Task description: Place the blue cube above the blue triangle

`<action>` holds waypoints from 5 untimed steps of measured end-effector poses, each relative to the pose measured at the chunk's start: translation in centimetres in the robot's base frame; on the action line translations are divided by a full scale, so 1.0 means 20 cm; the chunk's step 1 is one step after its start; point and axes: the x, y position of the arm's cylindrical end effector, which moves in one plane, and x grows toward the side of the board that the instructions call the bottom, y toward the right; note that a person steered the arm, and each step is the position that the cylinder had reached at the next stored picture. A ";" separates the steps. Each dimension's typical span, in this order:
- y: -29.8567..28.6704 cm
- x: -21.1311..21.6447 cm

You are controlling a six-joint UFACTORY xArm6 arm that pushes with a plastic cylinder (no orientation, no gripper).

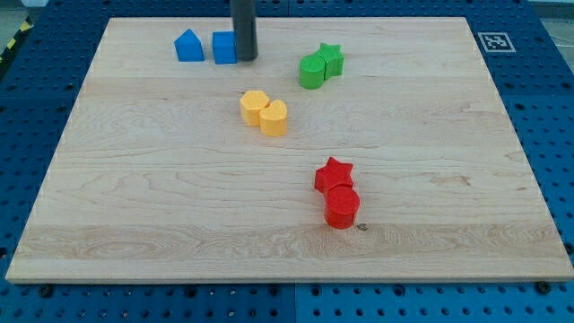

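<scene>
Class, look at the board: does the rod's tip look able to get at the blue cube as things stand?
Probably yes. My tip sits right against the blue cube on the view's right, nothing between them. The blue triangle lies apart on the cube's other side.

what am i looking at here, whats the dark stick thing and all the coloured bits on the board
You see one camera picture looking down at a wooden board on a blue pegboard table. The dark stick is the end of a robot arm. It has no hand and holds nothing: my tip just slides along the board and nudges blocks.

It is now touching the right side of the blue cube. The blue triangle, a house-like block, sits just left of the cube.

Other pairs: a green cylinder with a green star, two yellow blocks, and a red star with a red cylinder.
</scene>
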 end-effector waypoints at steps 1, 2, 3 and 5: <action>-0.14 -0.15; -0.26 -0.30; -0.22 -0.28; 0.20 0.17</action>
